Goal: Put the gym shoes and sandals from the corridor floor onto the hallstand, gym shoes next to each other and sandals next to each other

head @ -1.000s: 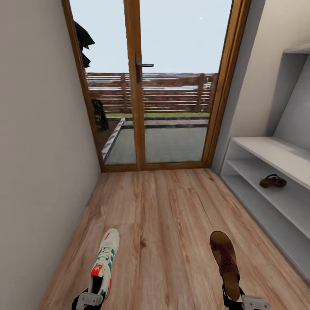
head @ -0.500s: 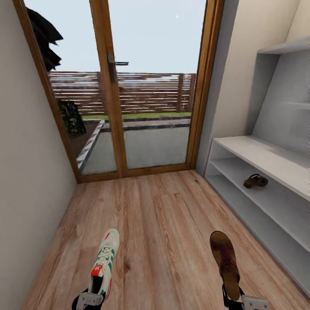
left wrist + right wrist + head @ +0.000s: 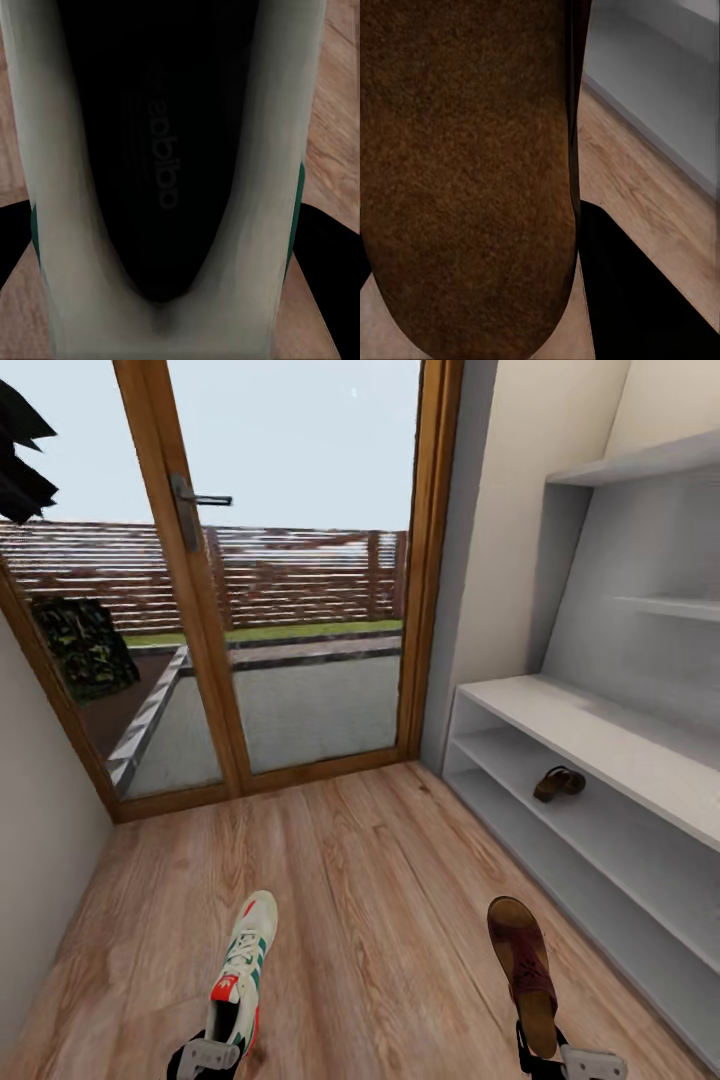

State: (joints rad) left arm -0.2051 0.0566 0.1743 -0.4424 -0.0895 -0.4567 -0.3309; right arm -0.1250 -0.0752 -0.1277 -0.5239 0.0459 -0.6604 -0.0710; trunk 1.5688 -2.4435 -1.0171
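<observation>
My left gripper (image 3: 207, 1053) is shut on the heel of a cream-white gym shoe (image 3: 240, 970) with green stripes, its toe pointing away from me above the corridor floor (image 3: 380, 880). Seen from the left wrist, the shoe's dark opening (image 3: 161, 150) sits between the black fingers (image 3: 330, 262). A dark brown sandal (image 3: 522, 960) is clamped at its heel in my right gripper (image 3: 560, 1057). Its brown footbed (image 3: 465, 165) looms large in the right wrist view. A second sandal (image 3: 558, 783) lies on the lower shelf of the pale grey hallstand (image 3: 600, 725) at the right.
A wood-framed glass door (image 3: 190, 620) closes the corridor's far end, with a fence and garden beyond. A plain wall (image 3: 30, 880) runs along the left. Floating shelves (image 3: 660, 605) rise on the hallstand's back panel. The hallstand's base edge (image 3: 660, 82) shows beside the floor planks (image 3: 645, 187).
The whole head view has swung to the right, so the door slid left and more of the hallstand came in. Both grippers keep the same hold on the shoe and sandal.
</observation>
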